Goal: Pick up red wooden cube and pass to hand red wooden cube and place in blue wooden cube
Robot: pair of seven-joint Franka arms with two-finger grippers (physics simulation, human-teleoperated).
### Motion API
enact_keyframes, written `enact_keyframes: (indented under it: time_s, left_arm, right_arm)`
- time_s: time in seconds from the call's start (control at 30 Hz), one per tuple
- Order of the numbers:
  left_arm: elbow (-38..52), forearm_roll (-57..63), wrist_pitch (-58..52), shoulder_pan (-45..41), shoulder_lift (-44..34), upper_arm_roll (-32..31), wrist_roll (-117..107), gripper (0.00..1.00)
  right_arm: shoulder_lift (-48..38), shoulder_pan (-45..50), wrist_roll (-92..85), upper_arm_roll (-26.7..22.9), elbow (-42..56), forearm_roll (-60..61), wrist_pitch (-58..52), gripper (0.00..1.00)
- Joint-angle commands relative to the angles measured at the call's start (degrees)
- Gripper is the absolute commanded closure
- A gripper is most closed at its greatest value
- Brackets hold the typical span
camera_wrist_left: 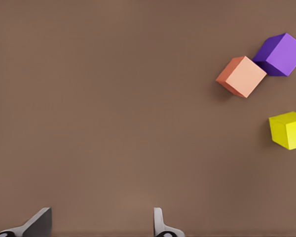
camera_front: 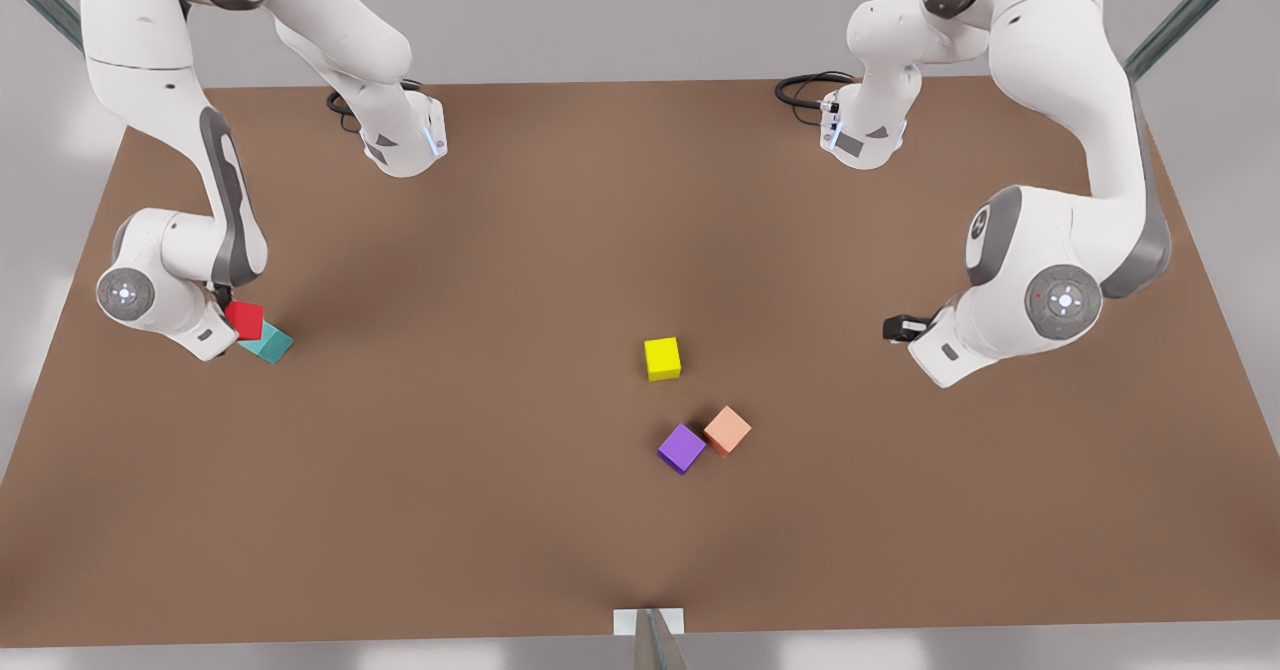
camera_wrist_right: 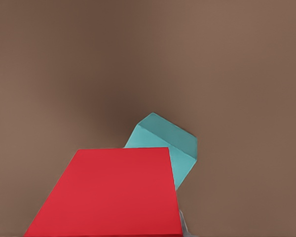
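I am holding the red wooden cube [camera_wrist_right: 108, 192] between the fingers of my right gripper [camera_front: 232, 312], clamped on it at the front view's left side of the table [camera_front: 500, 510]. In my right wrist view its top face looms close, and the blue wooden cube [camera_wrist_right: 164, 147] peeks out from beyond its far edge. I carry it this way so that it comes down over the teal block. In the front view the red cube sits right against the blue wooden cube's upper corner; I cannot tell whether the two touch or a sliver of air remains. The red cube looks tilted and offset toward my wrist rather than squarely over the blue one — so I judge the placing is close but not settled, and letting go now might let it slide off an edge.

My left gripper [camera_wrist_left: 101, 224] waits on the front view's right, fingers spread apart and empty, hanging over bare tabletop. From its wrist view I see the salmon cube [camera_wrist_left: 241, 75] corner to corner with the purple cube [camera_wrist_left: 281, 53], with the yellow cube [camera_wrist_left: 289, 129] a little apart from them — all three well apart from my work. The handover appears done, since the cube is in the arm nearest the target; only the release remains.
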Motion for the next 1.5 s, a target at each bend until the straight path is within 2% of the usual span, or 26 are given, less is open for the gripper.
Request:
enact_keyframes:
  time_s: [0.0, 0.13, 0.17, 0.2, 0.63, 0.9, 1.0, 1.03, 1.07, 1.2, 1.27, 1.37, 1.4, 1.47]
  left_arm:
    - [0.1, 0.2, -0.4, -0.1, 0.1, 0.0, -0.1, 0.0]
    - [0.1, 0.1, -0.4, -0.1, 0.3, 0.0, -0.1, 0.0]
    - [0.0, 0.1, -0.4, -0.1, 0.3, 0.0, -0.1, 0.0]
    - [0.1, 0.1, -0.4, -0.1, 0.3, 0.0, -0.1, 0.0]
    - [0.0, 0.2, -0.4, -0.2, 0.3, 0.0, -0.2, 0.0]
    - [0.0, 0.2, -0.4, -0.6, 0.3, 0.0, -0.3, 0.0]
    - [0.0, 0.2, -0.4, -0.6, 0.3, 0.0, -0.3, 0.0]
    - [0.0, 0.2, -0.4, -0.6, 0.3, 0.0, -0.3, 0.0]
    - [0.0, 0.2, -0.4, -0.6, 0.3, 0.0, -0.3, 0.0]
    - [0.1, 0.2, -0.4, -0.6, 0.3, 0.0, -0.2, 0.0]
    - [0.0, 0.2, -0.4, -0.6, 0.3, 0.0, -0.2, 0.0]
    - [0.1, 0.2, -0.4, -0.6, 0.3, 0.0, -0.1, 0.0]
    - [0.1, 0.2, -0.5, -0.6, 0.3, 0.0, -0.1, 0.0]
    - [0.0, 0.2, -1.0, -0.6, 0.3, 0.0, -0.1, 0.0]
  right_arm:
    - [0.7, -0.3, -4.1, 0.0, 0.0, -0.2, 2.6, 0.39]
    - [1.0, -0.4, -4.1, 0.0, 0.0, -0.4, 3.7, 0.37]
    - [1.1, -0.4, -4.1, 0.0, 0.0, -0.4, 4.0, 0.29]
    - [1.3, -1.1, -4.1, 0.0, -0.2, -0.5, 4.7, 0.0]
    - [0.9, -1.1, -6.0, 0.7, 0.0, 0.2, 2.6, 0.0]
    - [-2.4, -0.4, -7.3, 2.6, 3.1, 6.5, -10.2, 0.0]
    - [-3.2, -0.4, -6.3, 3.4, 9.1, 14.6, -19.7, 0.0]
    - [-0.5, 1.0, 1.3, 3.4, 14.8, 17.7, -24.0, 0.0]
    - [3.6, 3.1, 18.1, 3.4, 20.7, 19.5, -28.9, 0.0]
    - [13.9, 15.0, 84.8, 3.3, 35.1, 20.0, -29.8, 0.0]
    - [15.8, 18.8, 103.1, 3.1, 38.6, 17.5, -30.5, 0.0]
    - [11.8, 19.6, 101.2, 3.3, 38.4, 17.6, -32.5, 0.0]
    - [7.2, 19.4, 94.7, 3.3, 38.6, 17.9, -33.1, 0.0]
    - [2.9, 19.1, 94.1, 2.6, 40.9, 17.6, -40.0, 0.0]
